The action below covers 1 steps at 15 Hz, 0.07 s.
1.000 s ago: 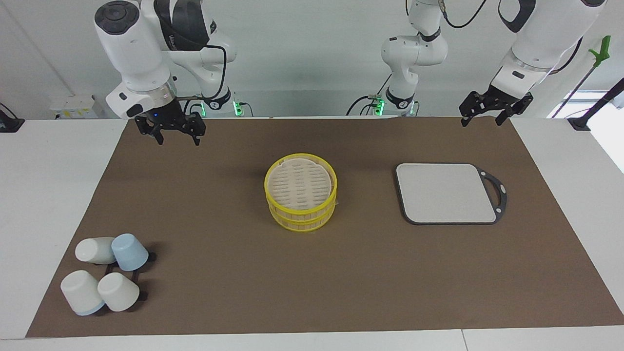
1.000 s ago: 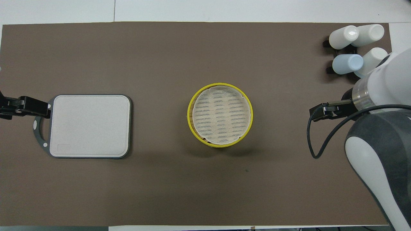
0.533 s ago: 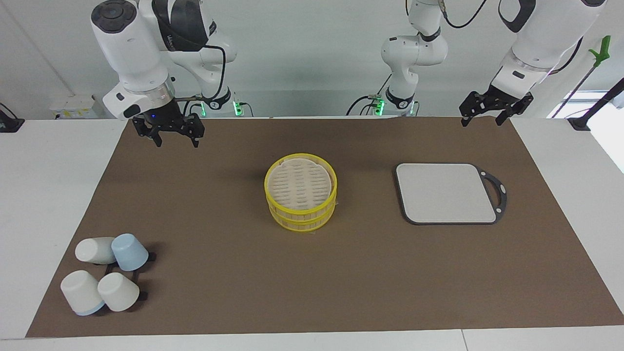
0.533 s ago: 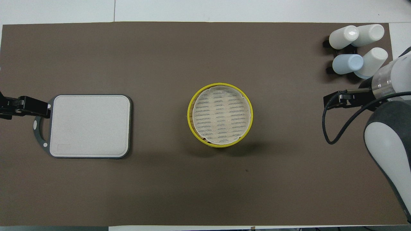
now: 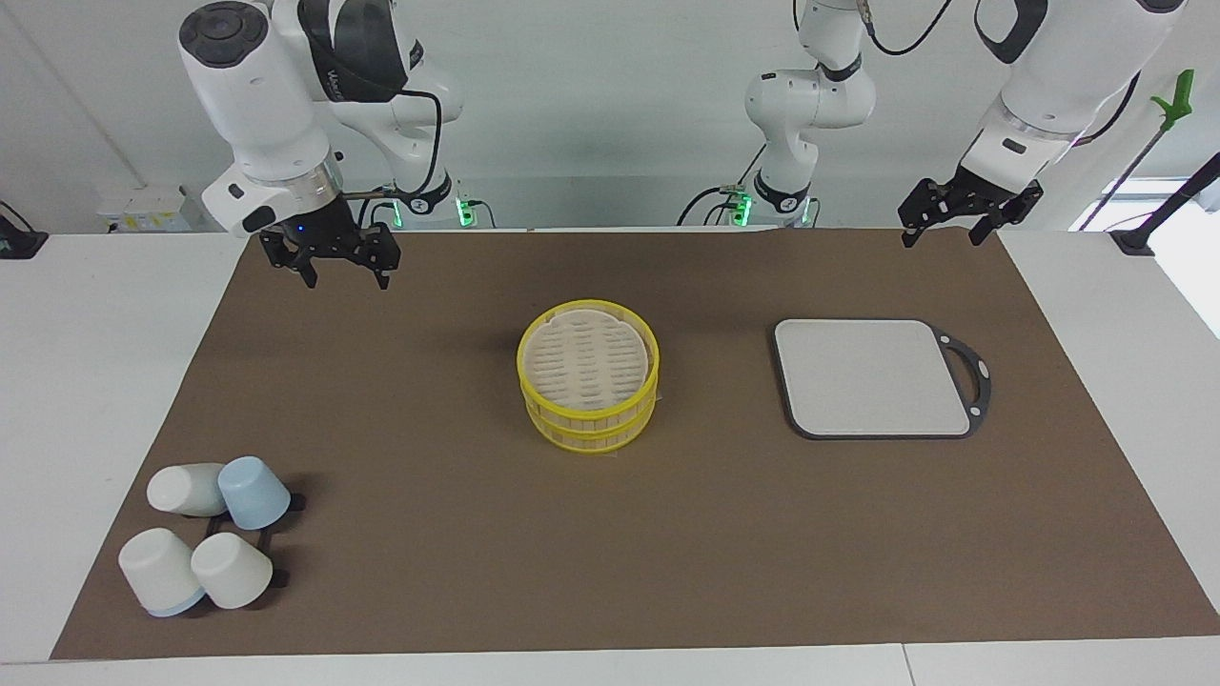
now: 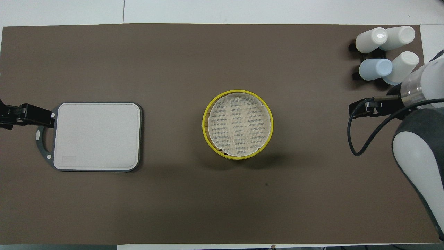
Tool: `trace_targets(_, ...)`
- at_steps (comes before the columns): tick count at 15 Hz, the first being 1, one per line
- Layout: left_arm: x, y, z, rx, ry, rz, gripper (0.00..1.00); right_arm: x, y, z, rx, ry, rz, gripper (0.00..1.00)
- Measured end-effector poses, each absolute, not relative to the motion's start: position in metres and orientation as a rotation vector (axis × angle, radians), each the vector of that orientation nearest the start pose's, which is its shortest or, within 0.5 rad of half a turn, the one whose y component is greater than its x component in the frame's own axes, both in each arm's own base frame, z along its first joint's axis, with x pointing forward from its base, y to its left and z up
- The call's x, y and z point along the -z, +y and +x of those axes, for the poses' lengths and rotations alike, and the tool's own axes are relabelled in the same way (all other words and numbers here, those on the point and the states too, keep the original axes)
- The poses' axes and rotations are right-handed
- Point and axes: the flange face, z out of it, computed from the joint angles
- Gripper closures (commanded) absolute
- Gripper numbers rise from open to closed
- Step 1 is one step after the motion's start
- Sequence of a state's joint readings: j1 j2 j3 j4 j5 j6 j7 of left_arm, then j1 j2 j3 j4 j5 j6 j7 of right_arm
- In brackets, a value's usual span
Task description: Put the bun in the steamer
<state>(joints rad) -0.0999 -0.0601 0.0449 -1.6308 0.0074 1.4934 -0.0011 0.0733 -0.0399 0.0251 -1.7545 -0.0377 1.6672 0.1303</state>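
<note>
In the facing view the steamer point(image 5: 588, 388) stands at the middle of the bench point(image 5: 667, 534), its yellow rim stacked on a second yellow tier, the pale slatted top bare; no bun shows anywhere, on the grey board point(image 5: 872, 377) or among the cups point(image 5: 205, 534) at the corner toward the right arm's end. The right gripper point(image 5: 332, 257) hangs in the air over the bench's edge by the robots, fingers spread wide and empty; the left gripper point(image 5: 970, 211) waits over the other corner of that edge, fingers also apart and empty. From overhead the steamer point(image 6: 238, 125) sits central, its top free of any dough, and the board point(image 6: 97, 136) is bare too. By my judgement a bun would be light, soft and easily dented, so it wants a gentle pinch across its middle.
</note>
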Motion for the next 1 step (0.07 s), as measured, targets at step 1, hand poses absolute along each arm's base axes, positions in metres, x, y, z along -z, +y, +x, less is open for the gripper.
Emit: trace_targets(1, -0.6224, -0.0274, 0.5262, -0.121, 0.084, -3.131, 0.00, -0.5676, 0.0500, 0.5423, -0.068, 0.044, -3.184, 0.00)
